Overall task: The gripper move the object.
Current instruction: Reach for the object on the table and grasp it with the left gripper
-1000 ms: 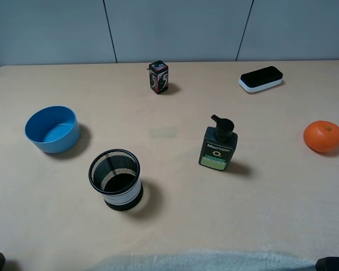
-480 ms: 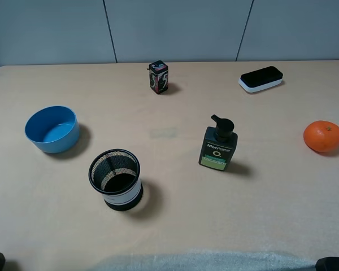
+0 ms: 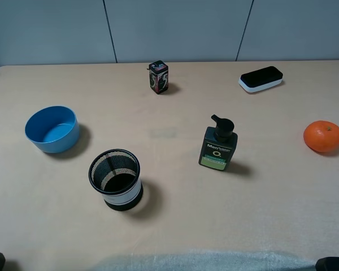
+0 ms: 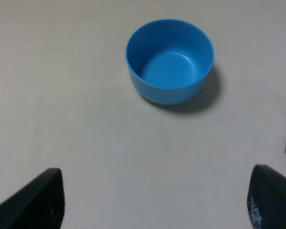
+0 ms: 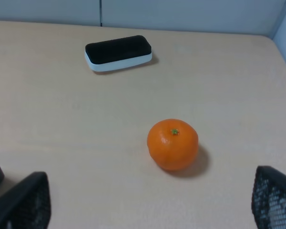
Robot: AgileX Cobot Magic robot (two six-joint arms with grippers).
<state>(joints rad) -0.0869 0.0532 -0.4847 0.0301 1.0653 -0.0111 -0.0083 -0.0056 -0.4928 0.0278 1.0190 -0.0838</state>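
The blue bowl (image 3: pixel 52 129) stands upright and empty on the left side of the table. It also shows in the left wrist view (image 4: pixel 170 59), some way ahead of my left gripper (image 4: pixel 155 191). That gripper is open and empty, its two dark fingers (image 4: pixel 35 200) spread wide and apart from the bowl. My right gripper (image 5: pixel 150 191) is open and empty, near the table's front right. In the exterior view only dark bits of the arms show at the bottom corners.
A black mesh cup with a white band (image 3: pixel 116 179) stands near the bowl, to its front right. A dark green pump bottle (image 3: pixel 218 145) is mid-table. An orange (image 3: pixel 322 136) lies at the right, a black and white eraser (image 3: pixel 260 78) and a small box (image 3: pixel 158 77) at the back.
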